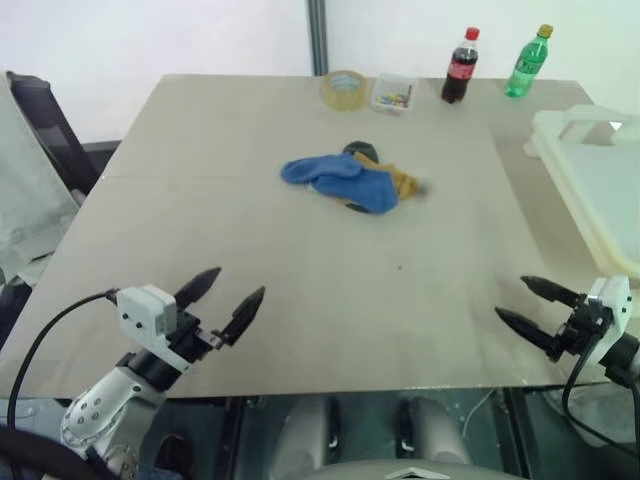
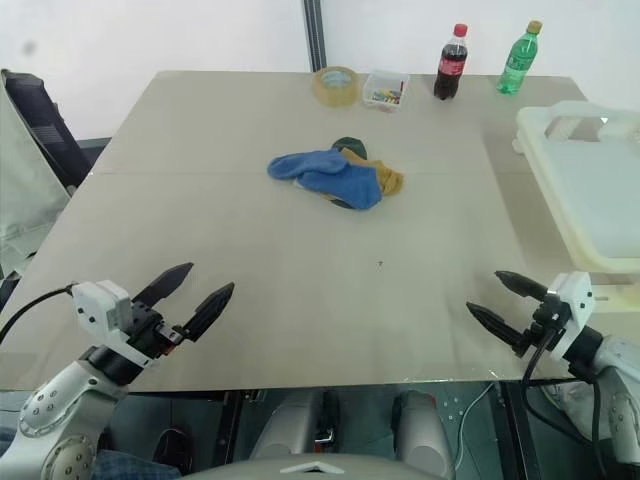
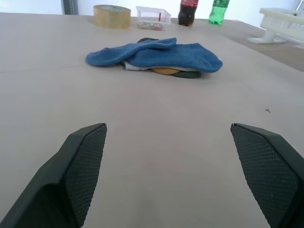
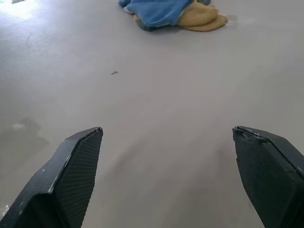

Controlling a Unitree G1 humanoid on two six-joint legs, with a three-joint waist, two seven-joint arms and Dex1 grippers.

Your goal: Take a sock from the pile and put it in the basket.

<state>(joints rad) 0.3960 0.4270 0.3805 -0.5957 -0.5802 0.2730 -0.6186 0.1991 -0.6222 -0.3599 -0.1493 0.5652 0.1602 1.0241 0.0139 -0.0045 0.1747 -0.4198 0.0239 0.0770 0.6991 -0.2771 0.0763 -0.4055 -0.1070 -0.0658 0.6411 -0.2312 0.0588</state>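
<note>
A: Blue on top, that is the sock (image 1: 335,178), draped over the pile (image 1: 372,180) in the middle of the table (image 1: 200,200). Mustard-yellow shows at the pile's right edge, dark green at its far edge, and a sliver of pale grey under the blue in the left wrist view.

B: And the basket (image 1: 598,190)?

A: Cream-white, at the table's right edge, well apart from the pile. I can see its thick rim and one handle cut-out at the far corner.

B: What are the arms doing?

A: Both hover over the near edge of the table, far from the socks. The left gripper (image 1: 227,301) points forward and inward, its two black fingers spread wide with nothing between them. The right gripper (image 1: 534,309) points inward from the right, its fingers likewise parted and empty.

B: Anything else on the table?

A: Along the far edge: a roll of tape (image 1: 344,89), a small clear box (image 1: 393,94) with coloured bits inside, a dark cola bottle (image 1: 460,66) with a red cap, and a green bottle (image 1: 527,62) with a yellow cap. The bottles stand upright, and all are near one another.
</note>
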